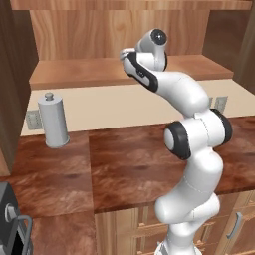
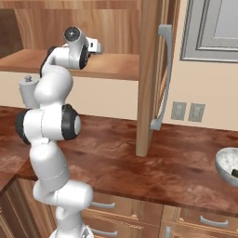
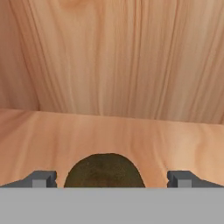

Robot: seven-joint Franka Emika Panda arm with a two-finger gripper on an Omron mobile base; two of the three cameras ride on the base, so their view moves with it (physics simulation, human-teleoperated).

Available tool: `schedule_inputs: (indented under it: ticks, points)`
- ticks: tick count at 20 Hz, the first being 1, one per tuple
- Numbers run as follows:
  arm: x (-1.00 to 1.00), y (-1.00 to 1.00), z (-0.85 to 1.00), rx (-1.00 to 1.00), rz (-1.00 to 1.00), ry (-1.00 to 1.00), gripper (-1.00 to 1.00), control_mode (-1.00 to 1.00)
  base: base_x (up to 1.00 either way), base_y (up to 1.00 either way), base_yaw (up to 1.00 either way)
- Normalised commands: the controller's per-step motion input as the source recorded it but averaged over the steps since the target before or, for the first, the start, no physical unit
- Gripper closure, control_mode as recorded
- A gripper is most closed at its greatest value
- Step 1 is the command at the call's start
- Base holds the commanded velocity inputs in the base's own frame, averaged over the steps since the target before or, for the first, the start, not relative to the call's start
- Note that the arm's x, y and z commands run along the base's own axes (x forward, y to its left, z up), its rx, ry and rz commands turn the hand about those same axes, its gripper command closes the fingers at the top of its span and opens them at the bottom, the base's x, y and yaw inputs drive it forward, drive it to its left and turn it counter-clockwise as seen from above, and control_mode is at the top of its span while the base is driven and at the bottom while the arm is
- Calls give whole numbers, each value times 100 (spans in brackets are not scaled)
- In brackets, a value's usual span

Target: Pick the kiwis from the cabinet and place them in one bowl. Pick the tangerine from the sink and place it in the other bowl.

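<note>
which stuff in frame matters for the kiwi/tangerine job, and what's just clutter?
Job:
kiwi, between the open claw tips
cabinet shelf, door open
bowl at the right counter edge, something dark inside

Clutter:
paper towel roll
wall outlets
drawers

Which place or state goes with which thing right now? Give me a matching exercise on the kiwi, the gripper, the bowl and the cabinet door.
Things:
1. kiwi
2. gripper
3. bowl
4. cabinet door

Places or states:
A. swung open, grey bar handle showing
B. on the counter at the right edge of the right base view
C. on the light wood shelf, between the finger tips
D. open wide, one tip on each side of the fruit

Pairs: 1-C, 2-D, 3-B, 4-A
</note>
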Motion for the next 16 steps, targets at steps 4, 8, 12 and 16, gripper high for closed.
schedule_inputs:
  ticks: [4,8,12,16]
  points:
    - [13,1,-10,0,3,1,100,-100,0,0,0]
    - [2,1,-8,0,4,2,100,-100,0,0,0]
    - [0,0,-3,0,1,3,100,-100,0,0,0]
    - [-1,0,-5,0,0,-1,100,-100,0,0,0]
